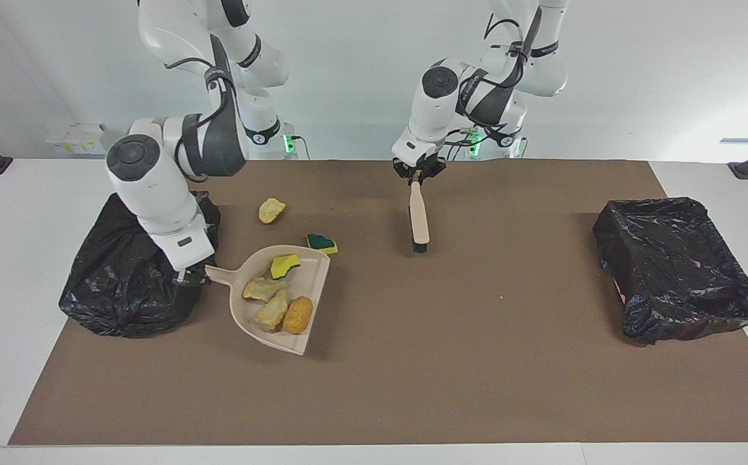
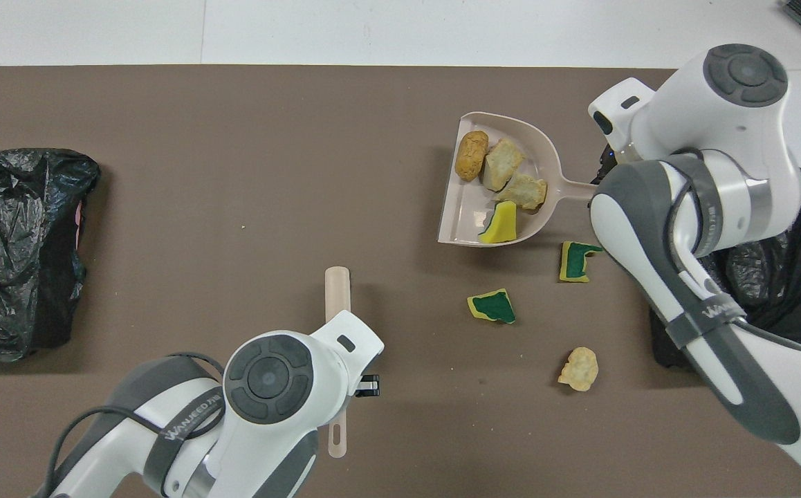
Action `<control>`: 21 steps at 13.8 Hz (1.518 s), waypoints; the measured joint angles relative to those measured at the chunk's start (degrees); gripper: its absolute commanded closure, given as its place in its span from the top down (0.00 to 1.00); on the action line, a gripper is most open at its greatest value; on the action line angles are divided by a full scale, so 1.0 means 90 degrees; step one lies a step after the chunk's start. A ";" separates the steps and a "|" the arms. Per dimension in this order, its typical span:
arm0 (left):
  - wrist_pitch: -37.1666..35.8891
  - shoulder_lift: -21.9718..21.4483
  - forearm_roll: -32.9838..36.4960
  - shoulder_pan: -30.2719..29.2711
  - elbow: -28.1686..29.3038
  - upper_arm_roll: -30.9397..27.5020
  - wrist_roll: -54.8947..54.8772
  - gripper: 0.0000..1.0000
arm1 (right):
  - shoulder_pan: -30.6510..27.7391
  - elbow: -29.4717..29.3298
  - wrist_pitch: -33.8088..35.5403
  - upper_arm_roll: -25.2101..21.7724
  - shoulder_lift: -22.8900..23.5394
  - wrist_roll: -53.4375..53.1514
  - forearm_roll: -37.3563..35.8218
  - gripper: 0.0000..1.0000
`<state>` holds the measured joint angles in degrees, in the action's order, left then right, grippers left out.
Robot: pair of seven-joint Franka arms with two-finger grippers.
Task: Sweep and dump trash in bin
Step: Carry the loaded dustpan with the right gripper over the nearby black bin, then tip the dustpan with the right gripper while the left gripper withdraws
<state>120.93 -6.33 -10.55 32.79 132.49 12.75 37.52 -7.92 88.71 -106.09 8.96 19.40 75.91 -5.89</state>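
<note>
My right gripper (image 1: pixel 183 279) is clamped on the dustpan (image 1: pixel 312 284) handle, its one sponge chunk and three food pieces beside the bin (image 1: pixel 115 284). My left gripper (image 1: pixel 418 175) grips the brush (image 1: pixel 419 219), bristles down, over the mat (image 1: pixel 477 361).

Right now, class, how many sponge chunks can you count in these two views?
3: one in the dustpan; two on the mat nearer the robots. More may be hidden.
</note>
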 measured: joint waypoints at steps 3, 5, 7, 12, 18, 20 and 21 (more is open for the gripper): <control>0.0383 0.0191 -0.0002 0.0097 0.0091 0.0002 0.0032 0.00 | -0.0531 -0.0015 0.0051 -0.0023 -0.0219 0.0674 -0.0007 0.00; 0.0548 0.0306 -0.0004 0.0153 0.0159 -0.0002 0.0191 0.14 | -0.0827 -0.0015 0.0117 -0.0058 -0.0334 0.1156 -0.0015 0.00; 0.0588 0.0329 -0.0004 0.0162 0.0165 -0.0003 0.0286 1.00 | -0.1192 -0.0017 0.0142 -0.0121 -0.0417 0.1719 -0.0076 0.00; 0.0585 0.0313 -0.0004 0.0155 0.0131 -0.0052 0.0556 1.00 | -0.2187 -0.0012 0.0499 -0.0160 -0.0676 0.2970 -0.0512 0.00; 0.0568 0.0103 0.0255 -0.0953 -0.0375 -0.0231 0.0226 1.00 | -0.2499 0.0763 0.0145 -0.0139 -0.1078 0.3160 -0.1549 0.00; 0.0292 -0.0043 0.0279 -0.1569 -0.0523 -0.0248 -0.0688 1.00 | -0.2478 0.1175 -0.0121 -0.0096 -0.1286 0.2853 -0.1936 0.00; 0.0090 -0.0122 0.0281 -0.1854 -0.0547 -0.0258 -0.1151 1.00 | -0.2477 0.1355 -0.0297 -0.0085 -0.1376 0.2715 -0.2108 0.00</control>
<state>121.74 -7.43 -8.02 16.11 127.57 10.42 27.16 -30.21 100.91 -108.77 8.20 7.02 100.34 -24.86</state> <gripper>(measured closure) 0.000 0.683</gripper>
